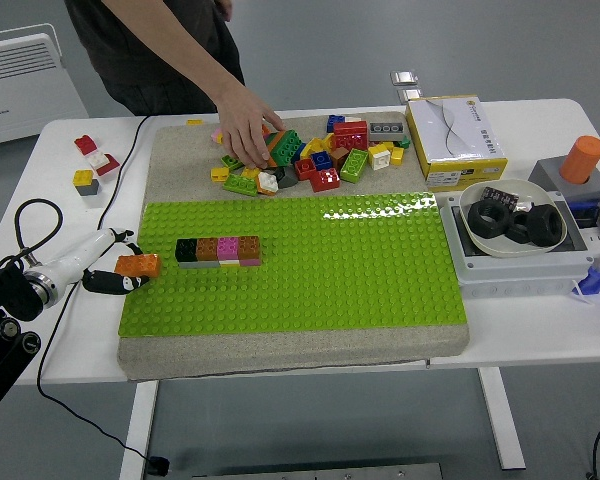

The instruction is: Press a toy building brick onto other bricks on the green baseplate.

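left hand holding orange brick at baseplate's left edge, not yet seated

the left hand (98, 262) pinches an orange brick (138, 265) between its white fingers (90, 245) and a dark thumb below. the right hand is not in view.

judgement on the step: the brick should travel rightward, be squared with the row of bricks (218, 250) so studs line up, then be pushed straight down. any tilt at contact would likely leave one side unseated. whether it is meant to go on top of the row or beside it cannot be told.

position: the orange brick sits at the left edge of the green baseplate (310, 270), just beside the row's black end brick, with a small gap between. the hand lies to the brick's left, off the baseplate.

a person's hand (245, 125) reaches into the loose brick pile (300, 155) at the far side, well apart from the robot's hand.
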